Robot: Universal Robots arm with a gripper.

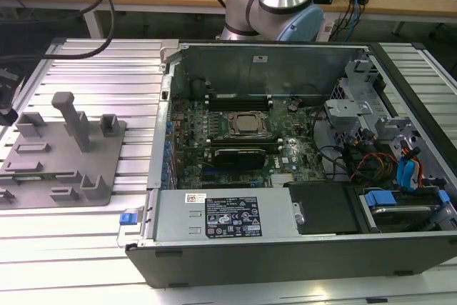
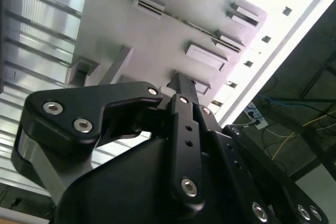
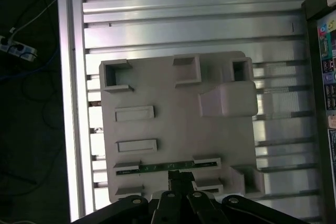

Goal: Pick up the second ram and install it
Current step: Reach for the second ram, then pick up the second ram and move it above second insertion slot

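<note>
Gripper (image 3: 181,177) poised just over ram (image 3: 149,168), which lies edge-up in tray (image 3: 173,124) slot beside open case (image 1: 285,248); grip state impossible to tell. Best approach: centre on stick, clamp squarely, lift straight.

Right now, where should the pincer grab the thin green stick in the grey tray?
Grab the green stick at its middle, coming straight down. It seems to stand on its long edge, and the grey tray has raised holders hugging both ends, so only the middle stretch is free. Squeeze across its flat sides.
</note>
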